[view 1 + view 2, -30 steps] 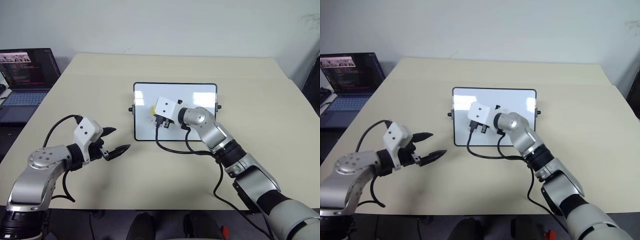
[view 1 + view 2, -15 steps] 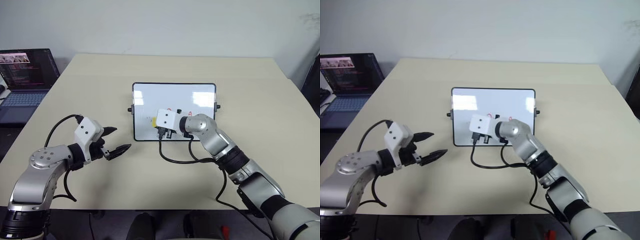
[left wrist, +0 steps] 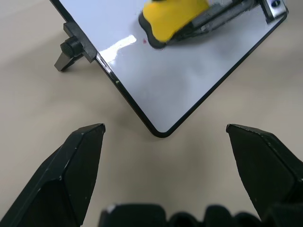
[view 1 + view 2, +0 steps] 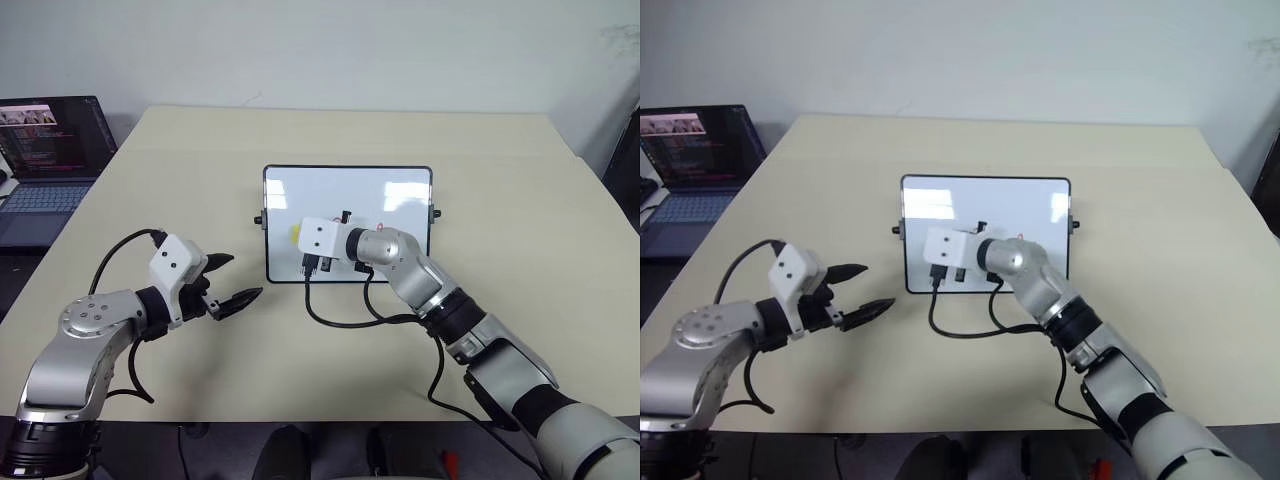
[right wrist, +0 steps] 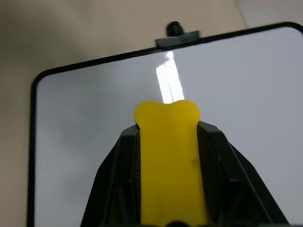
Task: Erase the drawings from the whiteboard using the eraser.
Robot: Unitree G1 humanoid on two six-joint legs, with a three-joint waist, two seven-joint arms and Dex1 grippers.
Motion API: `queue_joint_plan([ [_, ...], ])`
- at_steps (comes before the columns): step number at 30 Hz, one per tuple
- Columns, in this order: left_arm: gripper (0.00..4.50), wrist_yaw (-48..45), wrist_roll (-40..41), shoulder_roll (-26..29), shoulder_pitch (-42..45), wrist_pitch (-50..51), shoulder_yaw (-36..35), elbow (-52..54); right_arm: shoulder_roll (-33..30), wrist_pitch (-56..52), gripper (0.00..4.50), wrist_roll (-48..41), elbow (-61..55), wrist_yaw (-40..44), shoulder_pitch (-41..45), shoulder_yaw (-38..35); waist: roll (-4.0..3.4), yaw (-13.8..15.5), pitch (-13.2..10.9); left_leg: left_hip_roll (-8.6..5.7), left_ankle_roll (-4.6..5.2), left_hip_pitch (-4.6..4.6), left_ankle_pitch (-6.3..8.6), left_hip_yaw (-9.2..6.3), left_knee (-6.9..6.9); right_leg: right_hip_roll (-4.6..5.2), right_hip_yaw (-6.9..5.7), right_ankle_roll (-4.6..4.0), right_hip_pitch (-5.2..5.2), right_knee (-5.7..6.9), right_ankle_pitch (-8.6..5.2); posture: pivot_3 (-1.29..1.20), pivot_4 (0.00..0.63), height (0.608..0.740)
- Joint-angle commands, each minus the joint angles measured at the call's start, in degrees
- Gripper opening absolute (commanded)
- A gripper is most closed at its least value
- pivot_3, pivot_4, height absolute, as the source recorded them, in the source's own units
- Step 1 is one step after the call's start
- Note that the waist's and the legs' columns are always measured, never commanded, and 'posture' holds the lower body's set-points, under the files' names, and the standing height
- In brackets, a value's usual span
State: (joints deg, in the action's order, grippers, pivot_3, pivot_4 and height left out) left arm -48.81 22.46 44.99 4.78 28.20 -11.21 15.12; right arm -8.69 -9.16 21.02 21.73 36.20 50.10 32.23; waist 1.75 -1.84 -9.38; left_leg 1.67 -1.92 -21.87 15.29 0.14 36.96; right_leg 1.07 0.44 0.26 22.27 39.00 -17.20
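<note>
Count, head and wrist views:
- whiteboard (image 4: 345, 190): one; black side knobs, two.
- eraser (image 5: 168, 156), yellow: one.
- red drawings (image 4: 381, 222): two marks partly in sight beside right arm; rest hidden, total cannot tell.
- grippers: two, left gripper (image 4: 232, 280), right gripper (image 5: 166, 142).
- laptop (image 4: 45, 150): one.
- table (image 4: 520, 200): one.

Yellow eraser (image 4: 299, 234) is held by the right gripper on the black-framed whiteboard (image 4: 400, 190), red drawings (image 4: 381, 222) nearby.
</note>
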Motion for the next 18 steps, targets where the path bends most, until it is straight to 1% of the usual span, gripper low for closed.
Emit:
queue_joint_plan([
  [1,4.50,-0.1,0.2,0.2,-0.2,-0.3,0.2,2.3,-2.1,-0.9,1.28,1.2,-1.8,4.4,-2.7,2.1,0.00,0.1,0.0,0.00,0.00,0.00,0.00,0.00,0.00,0.00,0.00,0.00,0.00,0.01,0.00,0.00,0.150,0.740],
  [3,4.50,-0.4,0.2,0.6,-0.4,-0.3,0.4,2.4,-2.0,-1.0,1.28,1.5,-2.5,4.1,-3.2,2.0,0.00,0.1,0.0,0.00,0.00,0.00,0.00,-0.01,0.02,0.00,-0.01,0.00,-0.01,0.02,0.00,0.00,0.150,0.740],
  [8,4.50,-0.4,0.3,0.7,0.6,-0.1,0.3,2.1,0.3,-0.7,1.28,1.4,-0.7,-1.9,-0.1,-1.4,-0.01,0.0,0.0,0.00,0.01,0.02,-0.01,-0.04,0.04,0.00,-0.03,0.00,-0.01,0.08,0.00,0.00,0.150,0.740],
  [11,4.50,-0.2,0.2,0.2,0.6,-0.2,0.7,2.1,1.2,-0.9,1.28,0.9,-0.3,-3.8,1.0,-2.9,-0.01,0.1,0.0,0.00,0.00,0.01,-0.01,-0.04,0.03,-0.01,-0.04,0.00,0.00,0.08,0.00,0.00,0.150,0.740],
  [18,4.50,0.2,0.2,-0.3,1.1,-0.3,1.4,1.8,1.9,-1.3,1.28,1.2,0.0,-4.0,1.1,-2.5,-0.02,0.0,0.0,0.01,-0.01,-0.05,0.00,-0.01,-0.01,0.00,-0.02,-0.01,0.03,-0.03,-0.01,0.00,0.150,0.740],
])
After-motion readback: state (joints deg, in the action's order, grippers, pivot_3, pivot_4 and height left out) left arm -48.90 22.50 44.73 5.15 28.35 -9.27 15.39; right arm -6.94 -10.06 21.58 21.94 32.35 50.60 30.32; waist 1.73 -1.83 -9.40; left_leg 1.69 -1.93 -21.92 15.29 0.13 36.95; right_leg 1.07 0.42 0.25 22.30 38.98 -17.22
